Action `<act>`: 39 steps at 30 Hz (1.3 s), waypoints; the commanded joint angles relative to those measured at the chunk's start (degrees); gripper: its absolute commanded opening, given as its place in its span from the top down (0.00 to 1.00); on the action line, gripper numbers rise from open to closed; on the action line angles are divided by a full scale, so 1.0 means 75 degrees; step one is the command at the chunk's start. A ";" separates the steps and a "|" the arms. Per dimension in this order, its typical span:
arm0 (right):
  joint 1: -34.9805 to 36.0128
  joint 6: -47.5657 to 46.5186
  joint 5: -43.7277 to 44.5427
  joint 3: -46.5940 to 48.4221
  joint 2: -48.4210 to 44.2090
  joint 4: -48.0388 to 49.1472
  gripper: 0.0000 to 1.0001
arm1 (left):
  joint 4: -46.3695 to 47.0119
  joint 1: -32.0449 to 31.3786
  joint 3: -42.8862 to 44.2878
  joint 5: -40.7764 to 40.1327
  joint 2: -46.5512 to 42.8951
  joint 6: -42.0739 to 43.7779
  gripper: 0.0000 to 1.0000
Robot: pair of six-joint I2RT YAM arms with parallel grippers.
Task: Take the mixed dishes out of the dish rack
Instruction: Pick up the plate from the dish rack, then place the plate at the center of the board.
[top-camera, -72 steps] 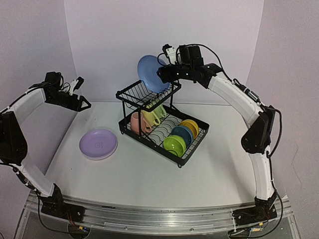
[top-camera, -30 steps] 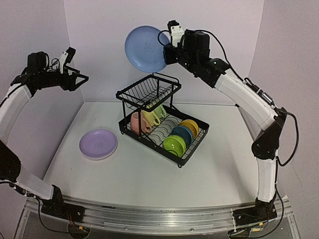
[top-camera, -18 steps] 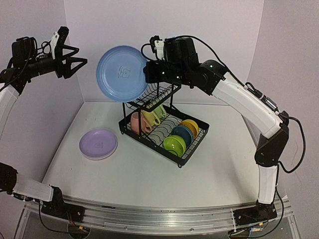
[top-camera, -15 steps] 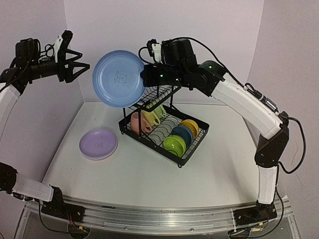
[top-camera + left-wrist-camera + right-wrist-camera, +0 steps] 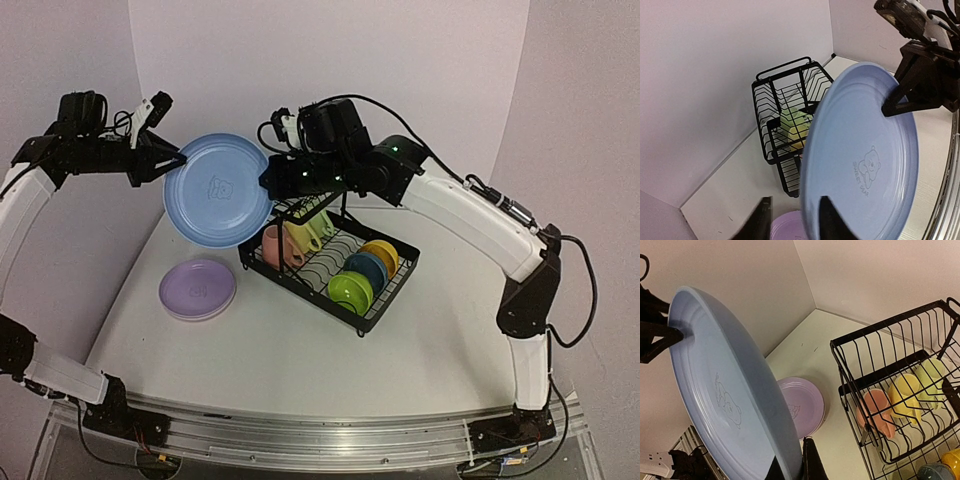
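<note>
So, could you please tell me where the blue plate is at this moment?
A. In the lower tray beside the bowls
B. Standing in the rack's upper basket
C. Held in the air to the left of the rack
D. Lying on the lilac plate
C: the right claw grips the blue plate by its rim, in the air left of the dish rack and above the lilac plate.

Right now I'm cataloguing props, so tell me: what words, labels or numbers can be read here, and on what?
"SWEET BEAR": faint raised letters under a bear figure on the blue plate; the second word is unsure.
The lilac plate bears a similar mark, too small to read.
Nothing else legible.
</note>
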 commanded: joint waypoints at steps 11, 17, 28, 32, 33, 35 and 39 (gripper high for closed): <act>0.0048 -0.0042 -0.0286 0.0228 0.0095 0.0266 0.82 | -0.0764 0.0044 -0.0514 -0.0637 0.0185 -0.1193 1.00; 0.0054 -0.0449 -0.0043 -0.0223 -0.0482 0.0268 0.33 | -0.1286 0.1509 -0.0759 -0.0619 0.0812 -0.1364 1.00; 0.0059 -0.0919 0.0577 -0.1414 -0.1855 0.0305 0.09 | -0.0427 0.2119 -0.2398 -0.2225 0.1891 -0.1401 1.00; 0.0055 -0.0987 0.0607 -0.1625 -0.1977 0.0357 0.07 | 0.0208 0.2120 -0.2669 -0.2695 0.2393 -0.1596 1.00; 0.0059 -0.0983 0.0552 -0.1643 -0.1980 0.0365 0.07 | 0.0286 0.2125 -0.2661 -0.2781 0.2514 -0.1669 1.00; 0.0052 -0.0979 0.0464 -0.1663 -0.1975 0.0379 0.06 | 0.0513 0.2124 -0.2684 -0.2811 0.2771 -0.1809 1.00; 0.0051 -0.0979 0.0397 -0.1675 -0.1990 0.0393 0.05 | 0.0682 0.2122 -0.2605 -0.2722 0.3246 -0.2134 1.00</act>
